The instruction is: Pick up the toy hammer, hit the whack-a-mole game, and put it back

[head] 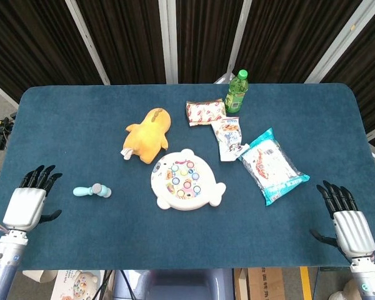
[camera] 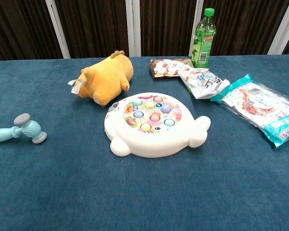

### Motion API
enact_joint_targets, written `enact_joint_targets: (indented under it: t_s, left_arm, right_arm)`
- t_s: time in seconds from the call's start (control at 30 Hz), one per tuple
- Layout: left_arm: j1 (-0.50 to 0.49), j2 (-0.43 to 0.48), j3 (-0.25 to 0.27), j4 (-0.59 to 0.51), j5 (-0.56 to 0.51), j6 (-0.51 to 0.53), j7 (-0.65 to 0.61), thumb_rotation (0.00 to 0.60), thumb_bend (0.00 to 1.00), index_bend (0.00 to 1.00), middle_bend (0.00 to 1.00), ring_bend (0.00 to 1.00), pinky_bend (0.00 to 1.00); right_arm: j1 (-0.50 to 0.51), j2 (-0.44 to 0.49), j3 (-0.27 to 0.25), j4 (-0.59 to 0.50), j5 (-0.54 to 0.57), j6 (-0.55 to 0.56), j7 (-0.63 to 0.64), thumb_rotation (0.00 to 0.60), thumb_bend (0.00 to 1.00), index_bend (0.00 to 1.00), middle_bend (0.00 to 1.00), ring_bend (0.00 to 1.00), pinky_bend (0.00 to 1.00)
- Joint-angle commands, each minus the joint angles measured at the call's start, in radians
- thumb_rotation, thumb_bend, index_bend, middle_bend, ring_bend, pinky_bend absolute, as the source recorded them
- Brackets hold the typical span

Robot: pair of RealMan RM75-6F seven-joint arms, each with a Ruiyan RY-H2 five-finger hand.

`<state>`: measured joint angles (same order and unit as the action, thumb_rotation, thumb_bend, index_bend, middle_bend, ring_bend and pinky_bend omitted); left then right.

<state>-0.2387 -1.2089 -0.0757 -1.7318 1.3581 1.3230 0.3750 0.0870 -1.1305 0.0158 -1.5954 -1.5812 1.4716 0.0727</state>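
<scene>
Near edge: left hand at approx. 8 o'clock of the table, palm down, fingers spread, nothing held. Right hand at approx. 4 o'clock, likewise spread and empty. Neither shows in the chest view.

Toy hammer lies flat on the cloth just beyond the left hand, toward its 2 o'clock – handle pointing toward that hand, head toward table centre. Near, not touching. Untouched, so the pickup is judged not yet begun.

Centre: whack-a-mole game, white body, coloured buttons facing up, at 3 o'clock of the hammer and well apart from it.

Further back: yellow plush toy at 11 o'clock of the game, close to its rim. Snack packets and a large blue bag at 1–3 o'clock. Green bottle upright at the far side.

Recommendation for the step in hand – reach with the left hand, approach from above, close on the handle not the head, so the head is free to strike. Handle is short and round; may roll if nudged sideways. Keep the swing path clear of the plush toy.
</scene>
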Motion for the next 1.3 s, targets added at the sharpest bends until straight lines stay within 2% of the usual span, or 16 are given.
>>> enact_joint_targets:
  t_s: [0.03, 0.23, 0.43, 0.8, 1.3]
  left_arm:
    - [-0.057, -0.039, -0.052, -0.003, -0.096, -0.069, 0.072, 0.600, 0.18, 0.31, 0.11, 0.05, 0.17]
    - [-0.110, -0.091, -0.080, 0.017, -0.181, -0.114, 0.149, 0.600, 0.24, 0.38, 0.15, 0.07, 0.19]
    - [-0.150, -0.151, -0.084, 0.044, -0.268, -0.149, 0.223, 0.600, 0.27, 0.45, 0.19, 0.08, 0.19]
    - [-0.189, -0.233, -0.074, 0.086, -0.331, -0.149, 0.295, 0.600, 0.35, 0.47, 0.19, 0.08, 0.19]
    - [-0.210, -0.278, -0.065, 0.123, -0.382, -0.141, 0.305, 0.600, 0.37, 0.48, 0.19, 0.08, 0.19]
  right_arm:
    - [0.000, 0.001, -0.001, -0.001, 0.001, -0.002, 0.001, 0.600, 0.17, 0.00, 0.00, 0.00, 0.00]
    - [0.001, 0.002, 0.000, -0.006, 0.008, -0.008, 0.004, 0.600, 0.17, 0.00, 0.00, 0.00, 0.00]
    - [0.001, 0.003, 0.001, -0.011, 0.015, -0.011, 0.005, 0.600, 0.17, 0.00, 0.00, 0.00, 0.00]
    - [0.001, 0.006, 0.001, -0.016, 0.017, -0.014, 0.010, 0.600, 0.17, 0.00, 0.00, 0.00, 0.00]
    - [0.001, 0.008, 0.001, -0.020, 0.020, -0.016, 0.012, 0.600, 0.17, 0.00, 0.00, 0.00, 0.00]
